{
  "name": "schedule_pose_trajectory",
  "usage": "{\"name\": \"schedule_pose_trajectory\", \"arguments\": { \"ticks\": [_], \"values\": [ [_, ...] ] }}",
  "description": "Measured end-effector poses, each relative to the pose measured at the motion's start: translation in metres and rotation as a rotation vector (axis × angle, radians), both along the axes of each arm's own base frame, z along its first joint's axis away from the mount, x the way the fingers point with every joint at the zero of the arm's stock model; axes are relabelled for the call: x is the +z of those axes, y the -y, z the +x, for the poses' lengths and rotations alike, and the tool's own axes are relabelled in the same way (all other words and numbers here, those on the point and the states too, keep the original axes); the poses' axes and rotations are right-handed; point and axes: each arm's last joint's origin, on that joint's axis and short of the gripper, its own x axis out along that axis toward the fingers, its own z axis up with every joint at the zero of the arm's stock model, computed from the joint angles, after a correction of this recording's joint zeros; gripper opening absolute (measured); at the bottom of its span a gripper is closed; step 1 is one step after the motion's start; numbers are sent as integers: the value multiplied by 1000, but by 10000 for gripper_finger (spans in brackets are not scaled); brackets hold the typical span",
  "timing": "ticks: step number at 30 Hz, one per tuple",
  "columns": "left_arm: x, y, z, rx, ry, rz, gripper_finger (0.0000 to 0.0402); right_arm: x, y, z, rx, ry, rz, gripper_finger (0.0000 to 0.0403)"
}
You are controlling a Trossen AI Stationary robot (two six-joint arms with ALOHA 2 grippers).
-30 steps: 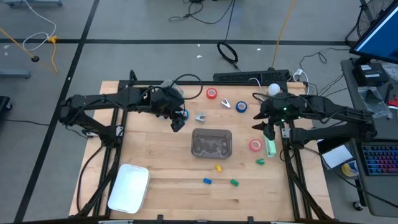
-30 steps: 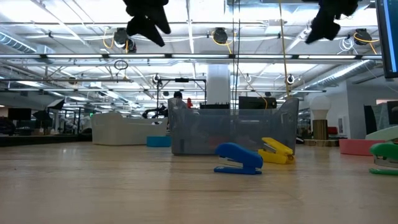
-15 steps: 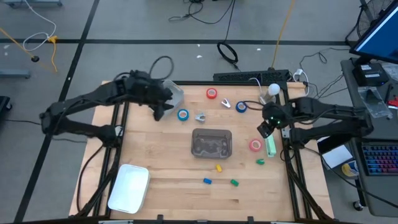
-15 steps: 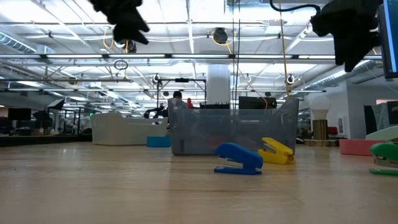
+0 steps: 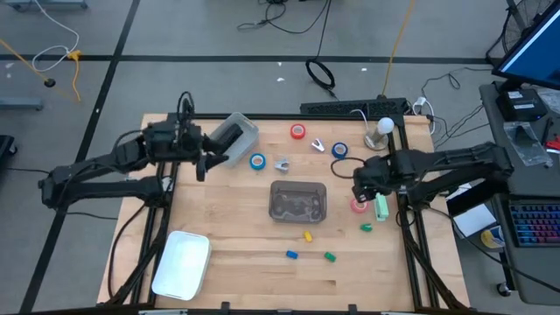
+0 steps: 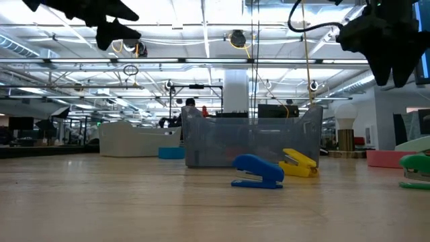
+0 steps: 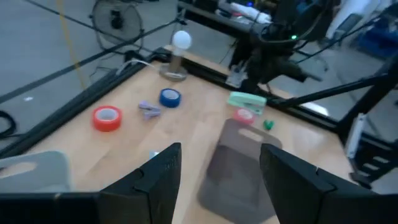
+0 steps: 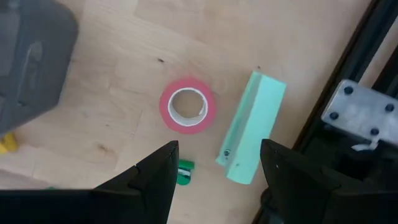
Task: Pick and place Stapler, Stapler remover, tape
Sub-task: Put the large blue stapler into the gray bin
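Note:
A pink-red tape roll [image 8: 187,106] lies flat on the wooden table beside a light green stapler [image 8: 250,127]. My right gripper [image 5: 360,188] hangs open above them, pointing down, and touches nothing. Red tape [image 5: 298,131], light blue tape [image 5: 257,161] and dark blue tape [image 5: 339,150] lie flat toward the far side. A grey stapler remover [image 5: 282,164] lies between them. My left gripper [image 5: 203,162] is open and held high near the table's left side, pointing almost level across the table.
A clear bin [image 5: 297,200] stands mid-table. Small yellow [image 5: 307,235], blue [image 5: 292,255] and green [image 5: 330,256] pieces lie near the front. A white tray [image 5: 181,262] sits at the near left, a clear container [image 5: 232,138] at the far left, and a bulb lamp [image 5: 383,128] at the far right.
My left gripper has drawn back from over the light blue tape toward the table's left edge and tipped up from a downward slant to nearly level. My right gripper has sunk toward the pink-red tape, rolled about its own axis and come to point straight down. Nothing on the table has moved.

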Motion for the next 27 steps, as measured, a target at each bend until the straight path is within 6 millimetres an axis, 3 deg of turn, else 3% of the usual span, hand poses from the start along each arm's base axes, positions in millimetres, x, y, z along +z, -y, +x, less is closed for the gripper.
{"name": "schedule_pose_trajectory", "arguments": {
  "ticks": [7,21,27],
  "values": [
    [-24,4,6,40,-57,-21,218,-19,-14,-7,-86,-101,51,222],
    [-23,4,7,37,-51,-13,218,-75,-14,-29,-231,-96,93,222],
    [-23,4,7,37,-52,-17,218,-79,-14,-32,-260,-105,84,222]
  ]
}}
